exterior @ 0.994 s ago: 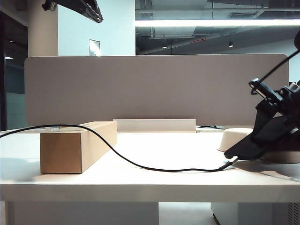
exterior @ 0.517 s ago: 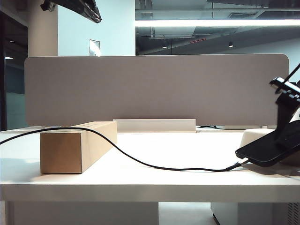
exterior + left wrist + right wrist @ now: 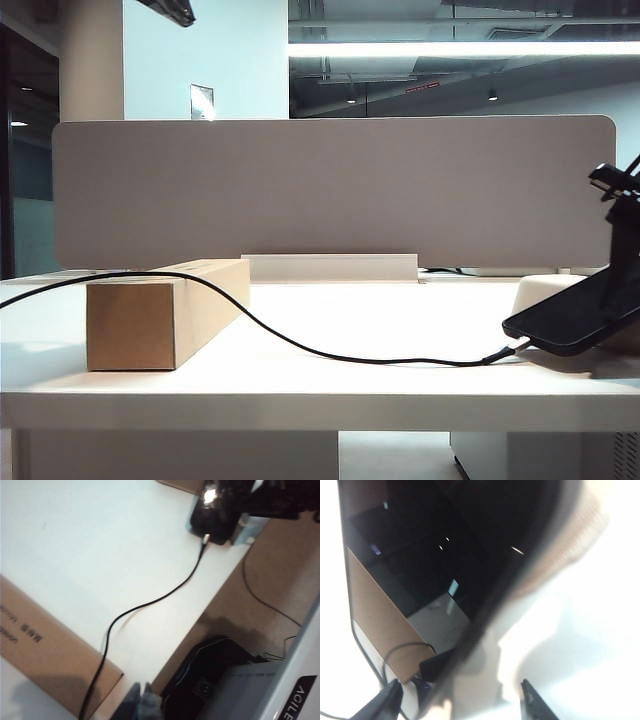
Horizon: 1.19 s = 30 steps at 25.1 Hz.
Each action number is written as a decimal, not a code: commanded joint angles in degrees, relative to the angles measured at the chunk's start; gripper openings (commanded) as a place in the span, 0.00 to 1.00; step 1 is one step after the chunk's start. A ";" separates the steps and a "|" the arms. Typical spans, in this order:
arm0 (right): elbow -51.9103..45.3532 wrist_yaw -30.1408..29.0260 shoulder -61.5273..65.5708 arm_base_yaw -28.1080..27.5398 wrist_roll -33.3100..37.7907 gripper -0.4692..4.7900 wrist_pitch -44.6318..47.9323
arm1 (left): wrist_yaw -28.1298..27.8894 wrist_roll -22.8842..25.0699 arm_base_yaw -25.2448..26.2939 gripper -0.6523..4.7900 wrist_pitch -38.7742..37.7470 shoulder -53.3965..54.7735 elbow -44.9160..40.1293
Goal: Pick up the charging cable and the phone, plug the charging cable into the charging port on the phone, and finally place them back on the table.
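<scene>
The phone (image 3: 568, 322) leans tilted against a cream tray (image 3: 542, 288) at the table's (image 3: 300, 392) right end. The charging cable (image 3: 300, 352) runs over the box and across the table, and its plug (image 3: 502, 352) meets the phone's low end; the charging port itself is too small to make out. My right gripper (image 3: 461, 702) stands open, its fingertips (image 3: 387, 702) well apart either side of the phone's (image 3: 420, 555) edge and off it. My left gripper (image 3: 142, 700) is shut and empty, high above the table's left side, looking down on the cable (image 3: 150, 600) and phone (image 3: 212, 517).
A cardboard box (image 3: 165, 312) stands on the left with the cable draped over it. A grey partition (image 3: 330, 190) closes the back. The right arm (image 3: 622, 230) rises at the far right edge. The left arm (image 3: 172, 10) barely shows at the top left.
The right gripper set the phone down against the tray, opened and drew back to the right. The left arm rose almost out of the top of the exterior view.
</scene>
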 commanded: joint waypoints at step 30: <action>-21.07 5.60 -43.93 -2.12 -26.34 0.09 16.20 | -10.16 -16.83 4.33 0.11 52.70 -33.55 -55.19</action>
